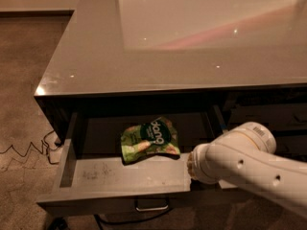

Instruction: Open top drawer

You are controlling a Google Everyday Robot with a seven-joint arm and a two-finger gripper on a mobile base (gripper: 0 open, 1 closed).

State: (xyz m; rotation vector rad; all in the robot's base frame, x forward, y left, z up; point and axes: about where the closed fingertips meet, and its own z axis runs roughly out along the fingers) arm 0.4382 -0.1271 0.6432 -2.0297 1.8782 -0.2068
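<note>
The top drawer (67, 158) of the dark cabinet stands pulled well out toward me, its flat grey floor showing. A small loop handle (151, 206) sits at the centre of its front. A green snack bag (149, 139) lies inside, toward the back. My white arm (240, 163) reaches in from the lower right. My gripper (191, 166) is at the arm's end, over the drawer's right front part, and is hidden behind the wrist.
The cabinet has a glossy grey top (144, 42) that overhangs the drawer's back. A second dark compartment (261, 111) lies to the right. A cable (26, 150) zigzags on the carpet at the left, and another cable (120, 222) runs under the drawer front.
</note>
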